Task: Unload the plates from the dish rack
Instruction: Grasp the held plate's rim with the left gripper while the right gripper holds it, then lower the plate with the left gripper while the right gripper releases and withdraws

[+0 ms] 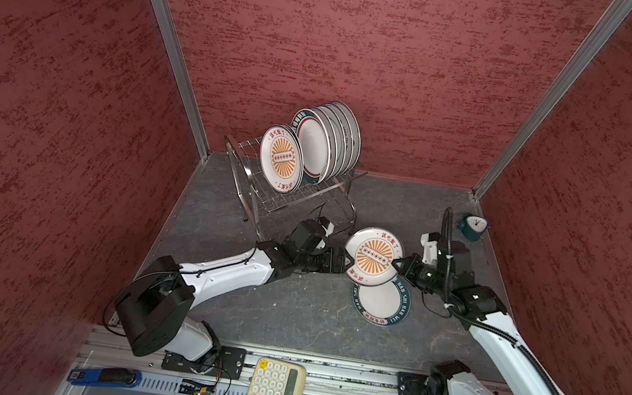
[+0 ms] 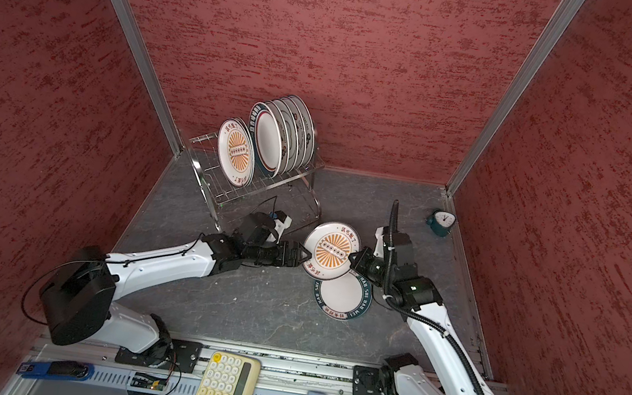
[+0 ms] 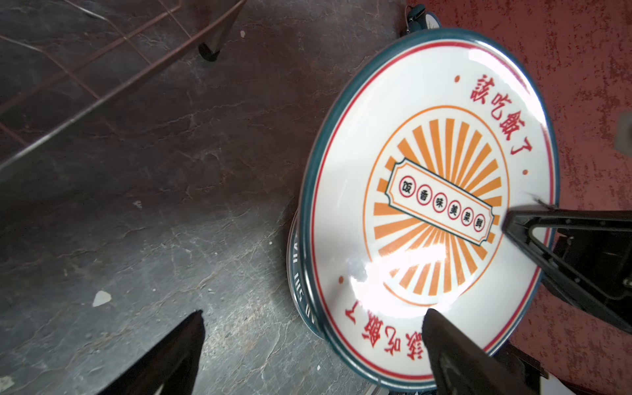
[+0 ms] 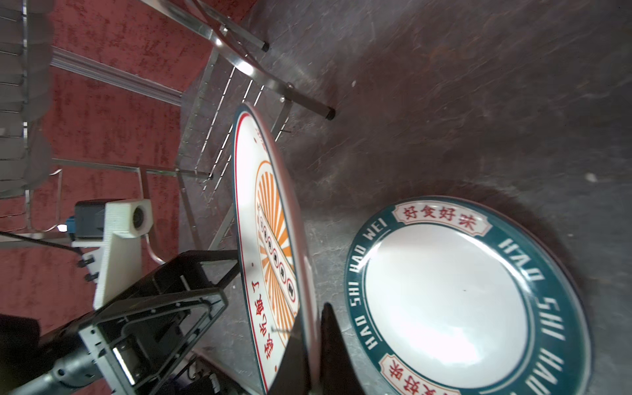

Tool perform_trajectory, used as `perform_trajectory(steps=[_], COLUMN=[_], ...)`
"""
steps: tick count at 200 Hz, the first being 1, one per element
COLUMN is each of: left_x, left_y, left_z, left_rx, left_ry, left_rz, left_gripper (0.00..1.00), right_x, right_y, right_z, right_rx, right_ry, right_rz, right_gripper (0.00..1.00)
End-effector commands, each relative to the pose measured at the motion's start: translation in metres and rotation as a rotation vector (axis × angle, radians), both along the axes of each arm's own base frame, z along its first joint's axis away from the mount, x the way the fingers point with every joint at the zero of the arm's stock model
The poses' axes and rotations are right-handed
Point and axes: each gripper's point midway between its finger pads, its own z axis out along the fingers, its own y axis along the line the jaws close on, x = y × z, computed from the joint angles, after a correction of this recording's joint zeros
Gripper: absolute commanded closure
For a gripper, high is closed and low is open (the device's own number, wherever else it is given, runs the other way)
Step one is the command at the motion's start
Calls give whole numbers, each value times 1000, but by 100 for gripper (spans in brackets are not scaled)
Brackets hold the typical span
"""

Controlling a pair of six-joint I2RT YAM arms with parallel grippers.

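Right jaws clamp the 3 o'clock rim of a sunburst plate, held at 5 o'clock from the rack; left jaws stand apart at its 9 o'clock edge. Glazed, probably slick and brittle, it is best held by the rim.

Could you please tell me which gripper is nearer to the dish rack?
Left. The left gripper sits open just in front of the rack; the right gripper grips the sunburst plate farther out.

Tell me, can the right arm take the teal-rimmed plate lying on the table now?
Probably not yet: the right gripper is shut on the sunburst plate, which hangs over part of the teal-rimmed plate.
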Motion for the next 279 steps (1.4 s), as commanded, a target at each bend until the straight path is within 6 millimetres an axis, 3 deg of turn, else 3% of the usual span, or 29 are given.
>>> perform_trajectory(steps=[1,45,78,113,146,161,176,194,202,209,257,279], left_x=[6,5,2,1,-1,0,-1,-2,-2,-3,-5,-5], left_y=[-10,-13,-12,-14,-18,-17,-18,-18,-18,-18,-26,-33], left_z=[12,16,21,18,14,12,9,4,3,1,-16,-25], left_rx=[-75,-147,-164,-164,-162,-157,-152,-144,-139,-130,-86,-69], left_ry=[-15,-6,-15,-4,8,15,26,40,49,56,102,127], left_rz=[-28,-54,-62,-78,-89,-85,-88,-90,-88,-86,-93,-105], left_gripper=[6,25,52,72,98,100,100,100,100,100,100,100], right_x=[5,6,6,5,5,5,5,9,11,13,6,-3], right_y=[22,26,27,29,29,30,30,20,9,-3,-88,-117], right_z=[26,15,8,1,-8,-10,-8,-13,-17,-20,-17,-11], right_rx=[179,226,236,247,227,226,225,164,104,41,-297,-398], right_ry=[-72,-50,-40,-36,-15,-17,-22,-3,13,25,90,97], right_rz=[74,84,90,102,111,120,122,73,30,-25,-360,-480], right_gripper=[100,100,100,100,100,99,86,54,37,28,14,10])
